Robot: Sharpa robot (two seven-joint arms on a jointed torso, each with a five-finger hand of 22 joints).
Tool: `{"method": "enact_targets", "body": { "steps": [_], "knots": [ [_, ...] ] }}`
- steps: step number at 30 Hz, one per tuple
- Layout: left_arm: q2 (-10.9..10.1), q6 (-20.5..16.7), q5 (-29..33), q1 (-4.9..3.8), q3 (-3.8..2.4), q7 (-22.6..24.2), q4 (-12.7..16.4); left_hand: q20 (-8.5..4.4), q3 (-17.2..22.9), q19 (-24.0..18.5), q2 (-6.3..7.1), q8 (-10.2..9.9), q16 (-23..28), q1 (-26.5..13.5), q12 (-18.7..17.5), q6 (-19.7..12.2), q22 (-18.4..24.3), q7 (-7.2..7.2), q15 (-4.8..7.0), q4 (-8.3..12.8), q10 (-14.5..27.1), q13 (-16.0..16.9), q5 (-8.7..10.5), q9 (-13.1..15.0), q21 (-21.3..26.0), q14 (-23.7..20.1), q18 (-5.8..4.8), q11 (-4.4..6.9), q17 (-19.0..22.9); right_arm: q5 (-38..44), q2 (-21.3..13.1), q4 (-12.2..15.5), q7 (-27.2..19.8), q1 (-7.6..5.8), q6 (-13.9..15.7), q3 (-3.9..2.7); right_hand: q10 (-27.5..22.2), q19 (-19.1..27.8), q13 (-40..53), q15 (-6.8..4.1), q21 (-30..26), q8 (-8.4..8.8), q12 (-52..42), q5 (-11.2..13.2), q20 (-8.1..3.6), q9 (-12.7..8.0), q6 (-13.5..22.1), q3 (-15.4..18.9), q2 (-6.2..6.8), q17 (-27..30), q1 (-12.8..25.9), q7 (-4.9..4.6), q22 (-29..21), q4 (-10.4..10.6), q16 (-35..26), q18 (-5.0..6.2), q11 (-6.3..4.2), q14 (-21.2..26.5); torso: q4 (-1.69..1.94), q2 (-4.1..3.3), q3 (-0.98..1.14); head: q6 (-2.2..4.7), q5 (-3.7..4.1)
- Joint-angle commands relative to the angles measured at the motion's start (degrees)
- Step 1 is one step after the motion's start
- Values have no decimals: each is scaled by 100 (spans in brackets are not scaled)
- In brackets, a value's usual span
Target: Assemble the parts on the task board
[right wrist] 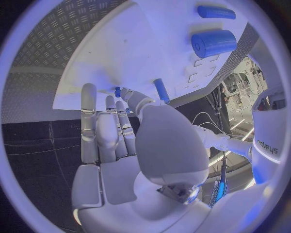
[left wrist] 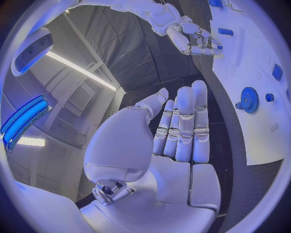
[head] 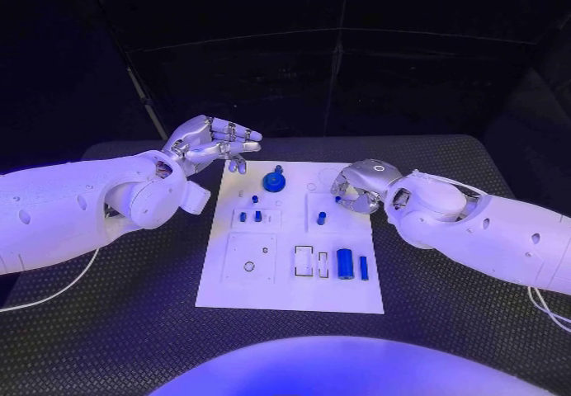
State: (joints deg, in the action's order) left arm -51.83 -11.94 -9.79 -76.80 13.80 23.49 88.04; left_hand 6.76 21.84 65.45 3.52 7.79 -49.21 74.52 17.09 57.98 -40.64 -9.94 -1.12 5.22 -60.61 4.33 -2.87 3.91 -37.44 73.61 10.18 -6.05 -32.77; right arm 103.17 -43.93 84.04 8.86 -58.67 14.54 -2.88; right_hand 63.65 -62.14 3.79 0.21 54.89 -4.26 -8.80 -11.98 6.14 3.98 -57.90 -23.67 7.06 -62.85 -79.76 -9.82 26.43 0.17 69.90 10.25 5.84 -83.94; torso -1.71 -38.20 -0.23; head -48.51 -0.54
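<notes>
The white task board (head: 291,293) lies mid-table. A blue gear (head: 275,180) (left wrist: 249,99) stands at its far edge, with small blue pegs (head: 250,216) just in front of it. Another peg (head: 321,218) (right wrist: 160,90) lies mid-board. A thick blue cylinder (head: 344,263) (right wrist: 213,42) and a thin bar (head: 364,266) (right wrist: 216,11) lie near the right edge. My left hand (head: 214,140) (left wrist: 182,131) hovers above the board's far left corner, fingers straight, holding nothing. My right hand (head: 363,186) (right wrist: 115,131) is low over the far right part, pinching a small blue peg (right wrist: 117,91) between thumb and fingertip.
Bare ribbed black table (head: 119,330) surrounds the board. A small ring (head: 249,266) and rectangular slots (head: 312,262) sit in the board's near half. A white cable (head: 59,289) trails below my left arm.
</notes>
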Motion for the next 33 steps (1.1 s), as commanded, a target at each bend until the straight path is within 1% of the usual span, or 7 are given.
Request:
{"method": "enact_targets", "body": {
  "steps": [1, 10, 14, 21, 24, 28, 33],
  "knots": [
    [-4, -7, 143, -9, -4, 179, 7, 6, -6, -29, -46, -18, 30, 7, -8, 2, 7, -34, 14, -34, 23, -10, 0, -7, 31, -43, 33, -1, 6, 180, 24, -22, 84, 3, -151, -3, 10, 63, -4, 45, 41, 8, 14, 38, -1, 11, -67, -66, -15, -9, -39, 4, 21, -8, 43, 31, -4, -243, 3, 1, 0, -2, 4],
    [-4, -40, 272, -9, -4, 242, -5, 6, 8, -32, -67, -17, 52, 28, -4, 5, 26, -36, 14, -30, 21, -10, -1, -7, 55, -49, 34, -1, 25, 194, 86, -57, 37, 30, -300, -4, 217, 67, 18, -20, 216, -128, -73, 85, -31, 59, -393, -207, -127, -108, -97, 92, 196, -76, 186, 24, -90, -236, 0, 1, -1, -21, -10],
    [-3, -30, 281, -9, -4, 246, -8, 6, 9, -32, -69, -17, 54, 30, -4, 6, 28, -36, 14, -29, 21, -10, -1, -7, 57, -50, 34, -1, 27, 199, 100, -71, 50, 34, -361, -4, 316, 54, 27, -47, 289, -165, -107, 98, -46, 70, -487, -230, -159, -125, -105, 112, 281, -104, 220, 14, -120, -231, -2, -1, -3, -31, -14],
    [-3, -8, 286, -9, -4, 249, -15, 6, 11, -32, -73, -16, 58, 30, -3, 8, 31, -37, 14, -31, 21, -10, 0, -6, 61, -51, 34, -1, 30, 290, 129, -82, 122, 45, -390, -4, 464, 17, 42, -89, 414, -212, -145, 136, -80, 82, -619, -270, -244, -150, -137, 155, 436, -166, 275, -4, -167, -225, 0, 1, 1, -46, -19],
    [-5, 10, 287, -9, -4, 244, -17, 6, 11, -32, -73, -16, 58, 30, -3, 8, 31, -37, 14, -31, 21, -10, 0, -6, 61, -51, 34, -1, 30, 347, 136, -78, 184, 51, -301, -4, 495, 2, 41, -98, 471, -211, -138, 243, -94, 78, -643, -313, -293, -160, -161, 160, 505, -205, 301, -13, -177, -222, -2, 4, -1, -50, -22],
    [-6, 34, 287, -9, -4, 231, -23, 6, 11, -32, -73, -16, 58, 30, -3, 8, 31, -37, 14, -31, 21, -10, 0, -6, 61, -51, 34, -1, 30, 400, 132, -62, 241, 55, -88, -4, 511, -88, 38, -103, 604, -203, -125, 268, -102, 71, -653, -383, -336, -125, -192, 159, 709, -252, 295, -45, -176, -213, -4, 4, -1, -50, -25],
    [-9, 37, 288, -9, -4, 233, -30, 9, 5, -36, -80, -13, 72, 15, -3, 13, 45, -40, 10, -45, 25, -11, 1, -5, 79, -56, 32, -6, 42, 429, 96, -3, 280, 57, 188, -5, 523, -129, 35, -103, 691, -190, -110, 261, -108, 62, -656, -463, -352, -124, -221, 151, 821, -315, 314, -59, -174, -212, -7, 3, 3, -56, -36]
  ]
}}
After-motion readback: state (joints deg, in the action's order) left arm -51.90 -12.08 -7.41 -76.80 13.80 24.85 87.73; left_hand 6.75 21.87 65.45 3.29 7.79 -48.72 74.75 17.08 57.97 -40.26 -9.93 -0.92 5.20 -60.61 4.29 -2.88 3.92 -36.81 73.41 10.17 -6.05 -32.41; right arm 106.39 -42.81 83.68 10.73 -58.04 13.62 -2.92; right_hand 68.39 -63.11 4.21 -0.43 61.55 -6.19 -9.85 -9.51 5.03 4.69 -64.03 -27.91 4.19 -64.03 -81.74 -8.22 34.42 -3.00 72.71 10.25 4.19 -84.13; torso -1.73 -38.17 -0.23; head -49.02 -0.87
